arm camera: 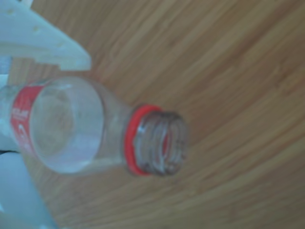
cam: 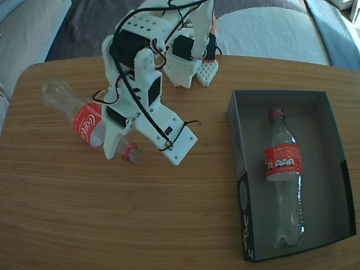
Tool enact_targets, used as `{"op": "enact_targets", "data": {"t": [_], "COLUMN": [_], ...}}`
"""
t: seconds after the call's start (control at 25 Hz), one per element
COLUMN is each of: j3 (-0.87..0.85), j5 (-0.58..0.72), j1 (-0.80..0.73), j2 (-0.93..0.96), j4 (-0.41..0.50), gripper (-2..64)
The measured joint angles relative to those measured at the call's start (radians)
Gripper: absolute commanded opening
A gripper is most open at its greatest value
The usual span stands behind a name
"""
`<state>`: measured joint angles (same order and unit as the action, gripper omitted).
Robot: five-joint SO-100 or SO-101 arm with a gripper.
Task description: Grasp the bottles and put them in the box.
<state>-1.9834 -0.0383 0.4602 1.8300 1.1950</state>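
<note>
A clear bottle (cam: pixel 84 121) with a red label lies on the wooden table at the left of the fixed view, its open neck pointing toward the lower right. My white gripper (cam: pixel 144 155) hangs over its neck end, open, one finger on each side of the bottle's shoulder. In the wrist view the same bottle (arm camera: pixel 95 129) fills the space between the gripper (arm camera: pixel 64 143) fingers; whether they touch it is unclear. A second bottle (cam: pixel 283 163) lies lengthwise inside the box (cam: pixel 320 169) at the right, neck toward the far end.
The arm's base (cam: pixel 191 62) stands at the table's far edge, between bottle and box. Grey and blue cushions (cam: pixel 270 28) sit beyond the table. Bare wood (cam: pixel 140 225) stretches along the near side.
</note>
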Motion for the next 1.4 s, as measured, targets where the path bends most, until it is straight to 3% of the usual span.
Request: {"op": "enact_targets", "data": {"t": [0.2,0.48,0.96,1.2,1.4], "j3": [-0.017,-0.078,-0.135,-0.144,-0.138], "j5": [-0.026,-0.028,-0.028,-0.028,-0.028], "j1": [-0.002,-0.002,0.06,0.069,0.094], "j2": [0.0,0.0,0.0,0.0,-0.106], "j4": [0.0,-0.103,-0.133,-0.196,-0.206], "gripper": [52.2,52.1,52.1,52.1,52.1]}}
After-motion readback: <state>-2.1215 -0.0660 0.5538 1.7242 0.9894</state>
